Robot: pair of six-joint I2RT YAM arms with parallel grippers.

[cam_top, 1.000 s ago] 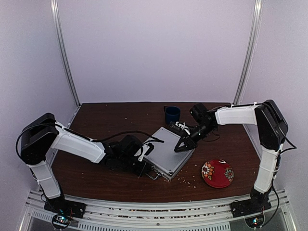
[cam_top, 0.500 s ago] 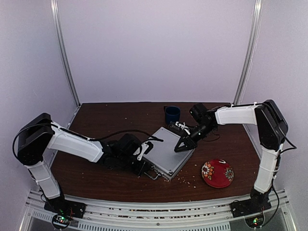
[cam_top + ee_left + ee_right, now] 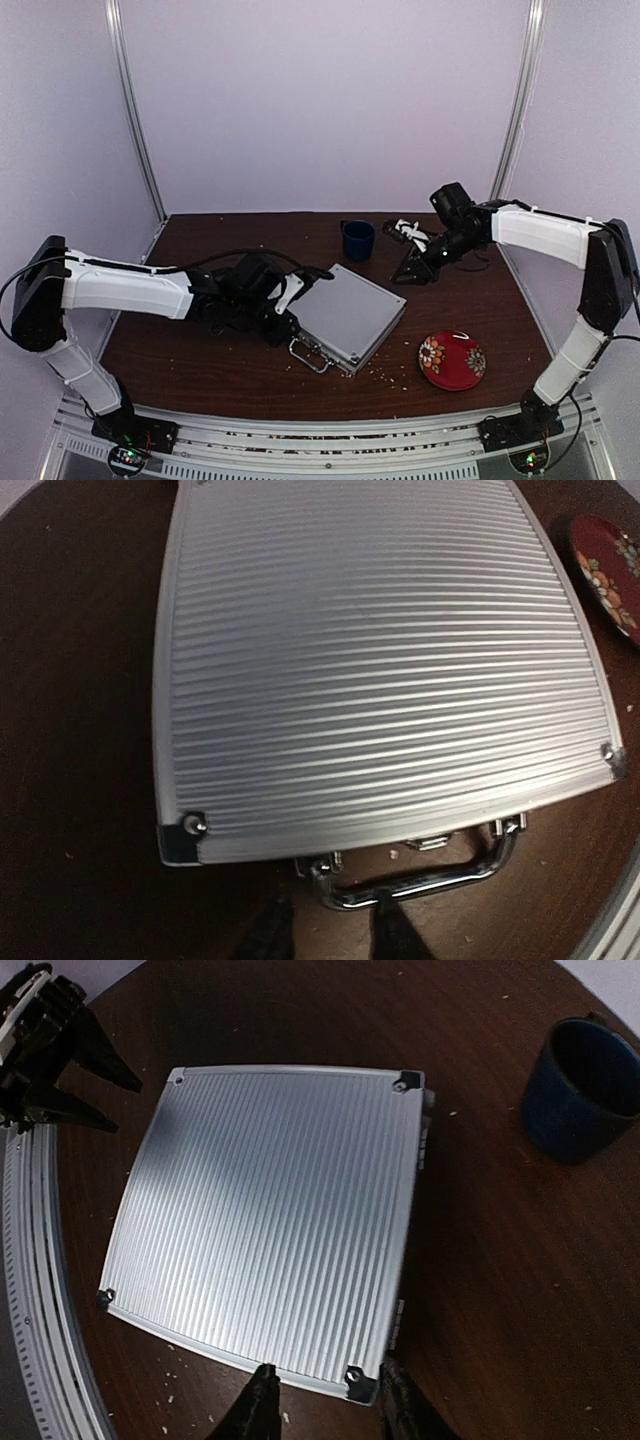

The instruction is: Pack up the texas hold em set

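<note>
Silver ribbed aluminium fills both wrist views: the briefcase (image 3: 348,315) lies flat on the table (image 3: 220,240) with its lid down, at an angle, its chrome handle (image 3: 420,880) on the near edge. No poker chips and no card box show anywhere, so I judge them to be inside, though the frames cannot confirm it. Pale specks (image 3: 385,372) lie on the wood by the case's front edge, too small to identify.

The left claw (image 3: 332,935) sits low, just beside the handle, its fingers a narrow gap apart with nothing between them. The right claw (image 3: 325,1400) hangs above the table near the back, apart from the case and close to the dark blue mug (image 3: 357,240) — also narrowly parted and empty. The red floral bowl (image 3: 452,360) stands clear of the case at front right.

The packing looks to be at its last step — lid closed, only the fastening left. A small latch (image 3: 430,842) shows beside the handle; whether it is snapped shut I cannot tell. If it is not, the next move calls for a fine fingertip press from the left claw on the handle edge, with the right claw brought down to brace the far side so the case does not slide.
</note>
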